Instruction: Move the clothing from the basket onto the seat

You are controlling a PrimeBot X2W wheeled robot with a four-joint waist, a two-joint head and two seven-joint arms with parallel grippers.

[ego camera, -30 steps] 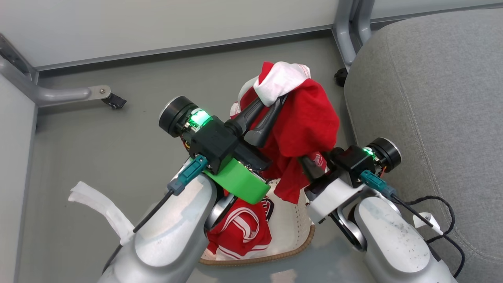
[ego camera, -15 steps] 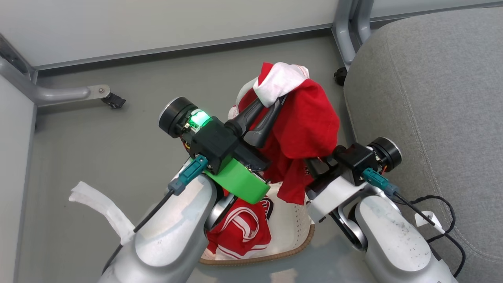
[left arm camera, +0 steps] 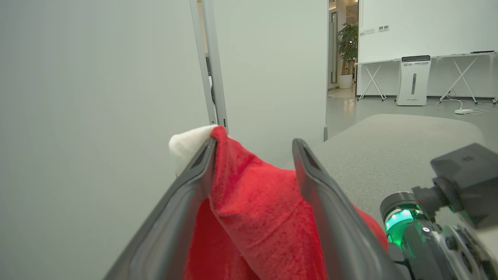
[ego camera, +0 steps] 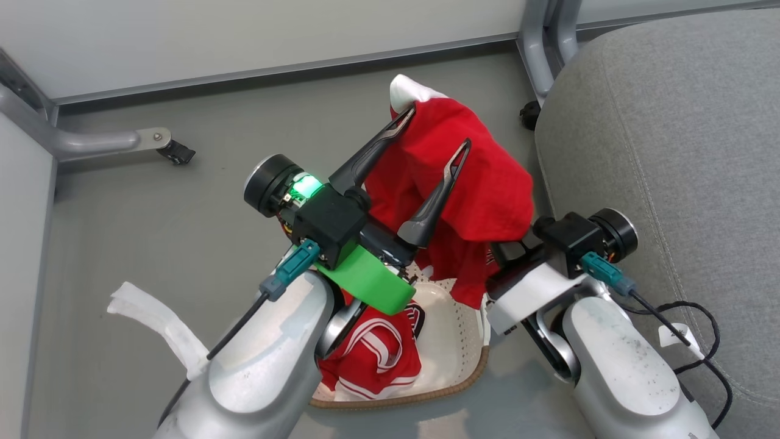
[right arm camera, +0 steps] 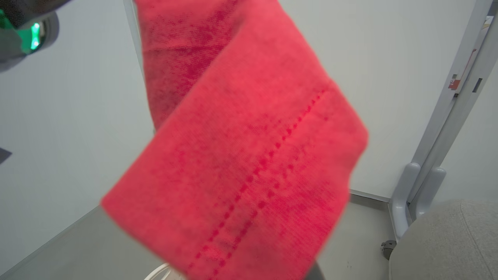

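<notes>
We count two red garments: lifted garment [ego camera: 481,183] behind left gripper [ego camera: 439,127], fingers spread wide, 12 o'clock of the one basket [ego camera: 448,332]; second garment [ego camera: 372,360] inside it. Right gripper [ego camera: 503,256] under cloth, can't tell its grip. One seat [ego camera: 658,152], 3 o'clock.

Grey floor [ego camera: 152,244], white partition [ego camera: 244,36].
Black caster [ego camera: 178,153] on metal leg [ego camera: 91,145]; white cloth strip [ego camera: 155,323] lower left; air purifier [left arm camera: 414,79] far off.

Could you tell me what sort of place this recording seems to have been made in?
Probably an office or lab test area: pale partition panels on metal frames, folding tables along a wall, a white floor appliance and a potted plant beyond.
</notes>
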